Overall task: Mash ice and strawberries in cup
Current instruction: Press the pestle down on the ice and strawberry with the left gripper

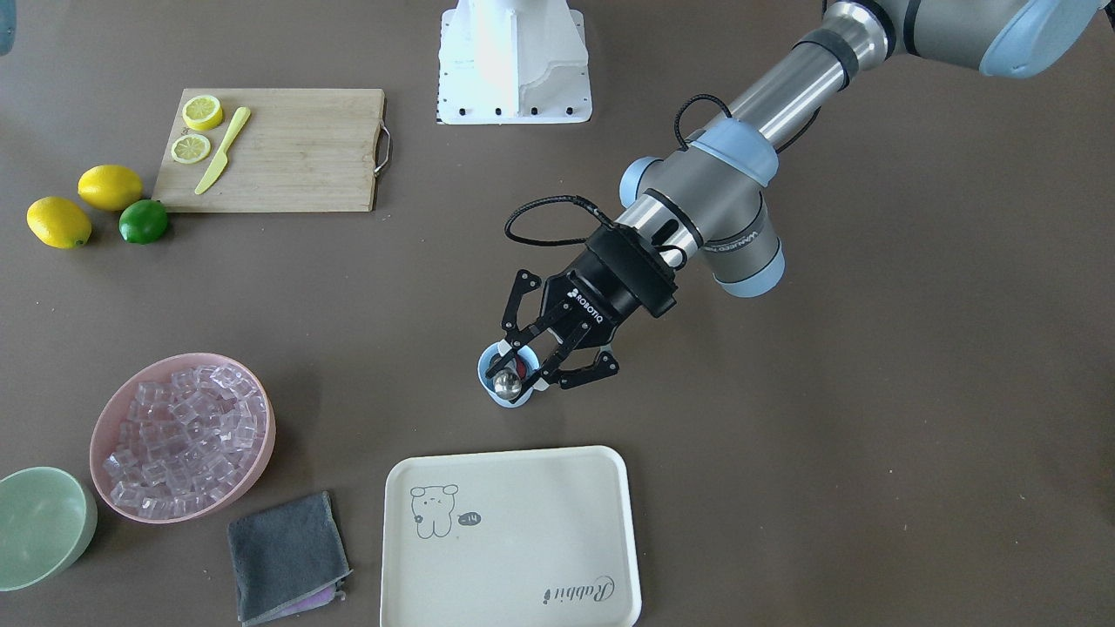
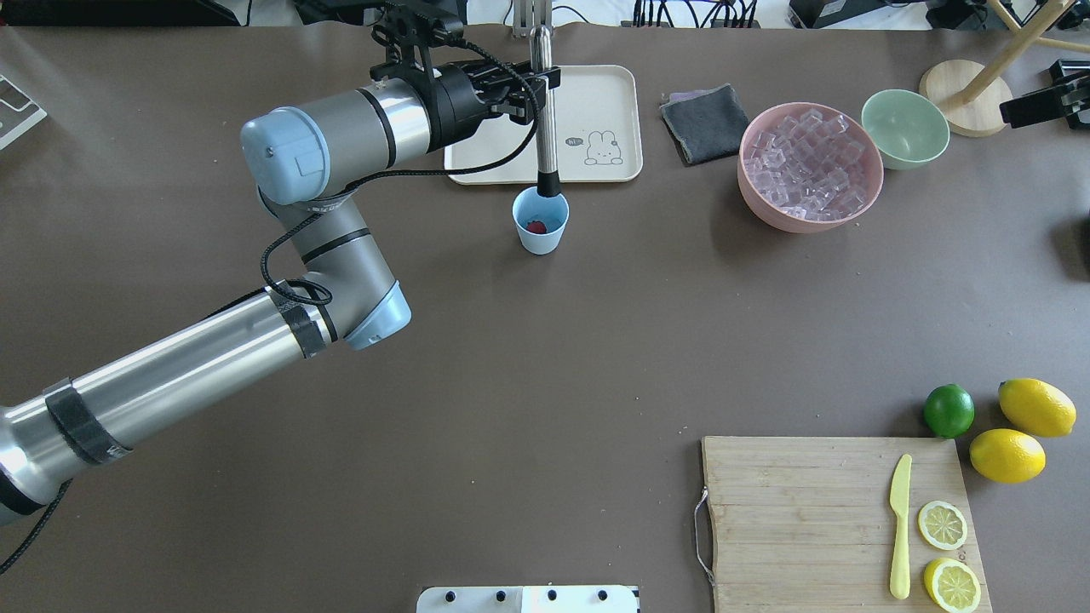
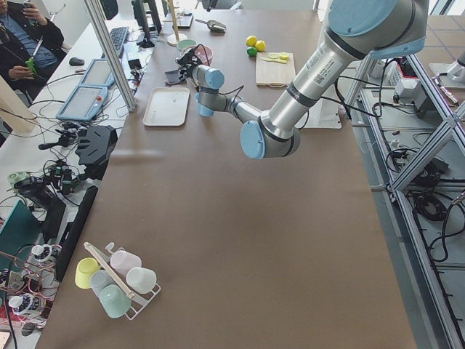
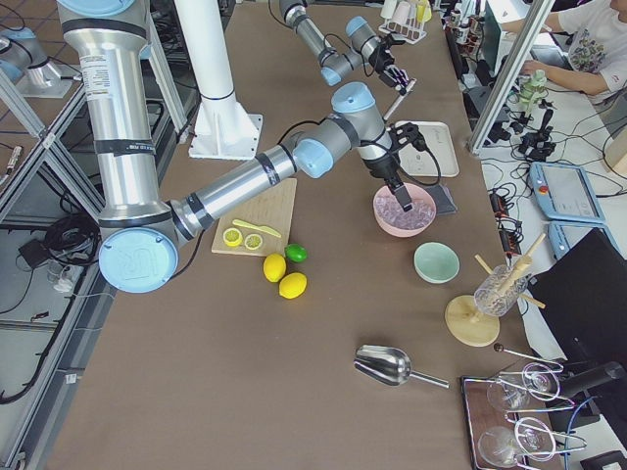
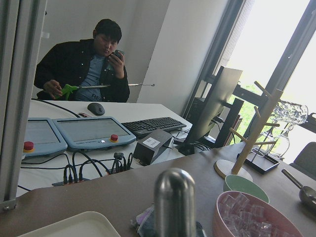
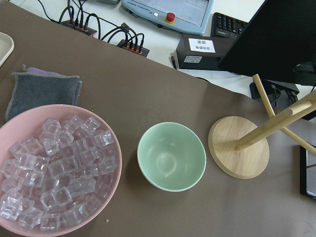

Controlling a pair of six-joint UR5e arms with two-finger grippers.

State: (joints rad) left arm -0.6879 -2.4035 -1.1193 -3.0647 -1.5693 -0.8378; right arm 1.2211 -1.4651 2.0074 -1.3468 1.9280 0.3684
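The light-blue cup (image 2: 540,223) stands mid-table in front of the tray, and it also shows in the front-facing view (image 1: 503,394). A red strawberry (image 2: 536,226) lies inside it. My left gripper (image 2: 530,85) is shut on a steel muddler (image 2: 545,119). It holds the muddler upright with its black tip in the cup's mouth. The muddler's rounded top shows in the left wrist view (image 5: 175,202). The ice (image 2: 809,162) fills a pink bowl (image 2: 766,213), and I see none in the cup. My right gripper (image 4: 399,194) hovers near that bowl. It is open.
A cream tray (image 2: 596,94) lies behind the cup, with a grey cloth (image 2: 702,123) to its right. A pale-green bowl (image 2: 904,128) and a wooden stand (image 2: 962,106) sit beyond the pink bowl. A cutting board (image 2: 800,511) with a knife, lemon slices, lemons and a lime (image 2: 949,410) is near right.
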